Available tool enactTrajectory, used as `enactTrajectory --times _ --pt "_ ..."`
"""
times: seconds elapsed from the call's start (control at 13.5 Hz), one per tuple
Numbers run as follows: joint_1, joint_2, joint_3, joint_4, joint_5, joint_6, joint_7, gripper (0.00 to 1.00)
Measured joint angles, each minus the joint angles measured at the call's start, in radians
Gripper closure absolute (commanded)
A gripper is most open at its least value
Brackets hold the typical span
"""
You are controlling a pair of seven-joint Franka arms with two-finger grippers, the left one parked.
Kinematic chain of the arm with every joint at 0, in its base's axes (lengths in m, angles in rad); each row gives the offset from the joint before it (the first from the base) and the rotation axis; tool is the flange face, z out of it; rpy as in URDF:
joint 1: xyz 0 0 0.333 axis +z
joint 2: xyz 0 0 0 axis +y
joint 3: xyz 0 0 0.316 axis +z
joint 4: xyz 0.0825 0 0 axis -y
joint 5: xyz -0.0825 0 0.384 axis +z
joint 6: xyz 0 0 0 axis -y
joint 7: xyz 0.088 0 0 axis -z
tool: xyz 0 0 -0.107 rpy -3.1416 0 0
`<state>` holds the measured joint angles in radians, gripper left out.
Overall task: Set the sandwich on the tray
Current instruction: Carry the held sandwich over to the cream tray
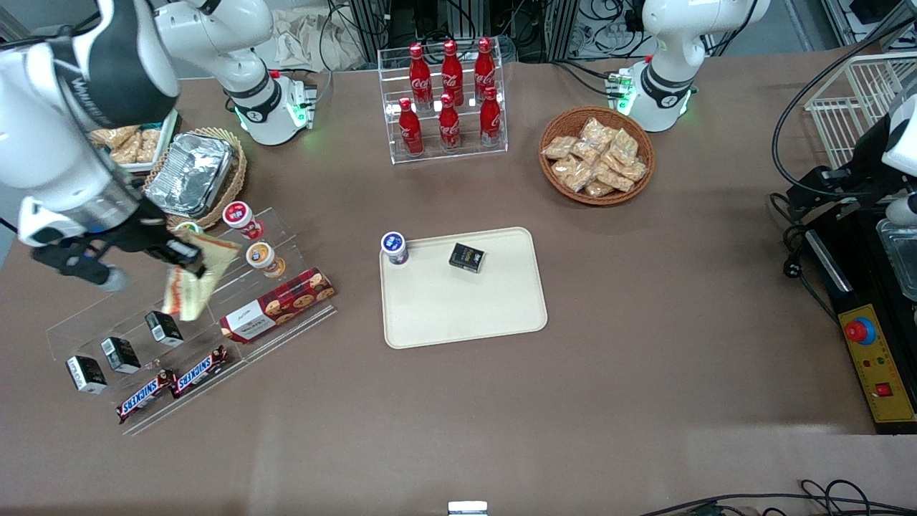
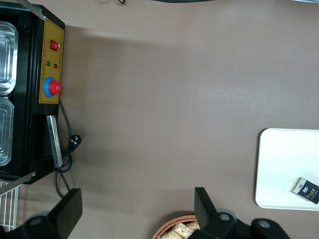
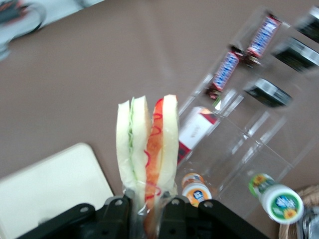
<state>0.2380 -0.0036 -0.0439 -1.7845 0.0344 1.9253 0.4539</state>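
Above the clear stepped rack (image 1: 186, 315) at the working arm's end of the desk (image 1: 645, 322), the end effector (image 1: 188, 262) hangs in the air, its fingers (image 3: 118, 208) clamped on the sandwich (image 1: 192, 281). The wrist view shows the wedge standing between the two pads, white bread outward, with a green filling edge on one half and an orange-red one on the other. In the front view it hangs tilted, clear of the rack's shelves.

On the rack sit three small black boxes (image 1: 119, 354), two Snickers bars (image 1: 172, 383), a red cookie box (image 1: 278, 304) and lidded cups (image 1: 263, 258). The tray (image 1: 466, 308) lies flat near the middle of the desk, well apart from the sandwich. A blue-lidded cup (image 1: 395, 247) stands at one tray corner and a black box (image 1: 467, 257) lies on the tray near it. A cola rack (image 1: 448, 100) and a basket of snack packets (image 1: 596, 154) stand farther from the front camera than the tray. A foil tray (image 1: 190, 173) rests in a wicker basket near the working arm's base.
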Motion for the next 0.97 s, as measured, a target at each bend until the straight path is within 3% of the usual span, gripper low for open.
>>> enactTrajectory --times 0.45,0.97 --pt "0.245 0.115 0.002 0.01 0.0 0.14 -0.376 0.94" --pt "0.361 0.427 0.0 0.113 0.0 0.343 -0.898 0.94"
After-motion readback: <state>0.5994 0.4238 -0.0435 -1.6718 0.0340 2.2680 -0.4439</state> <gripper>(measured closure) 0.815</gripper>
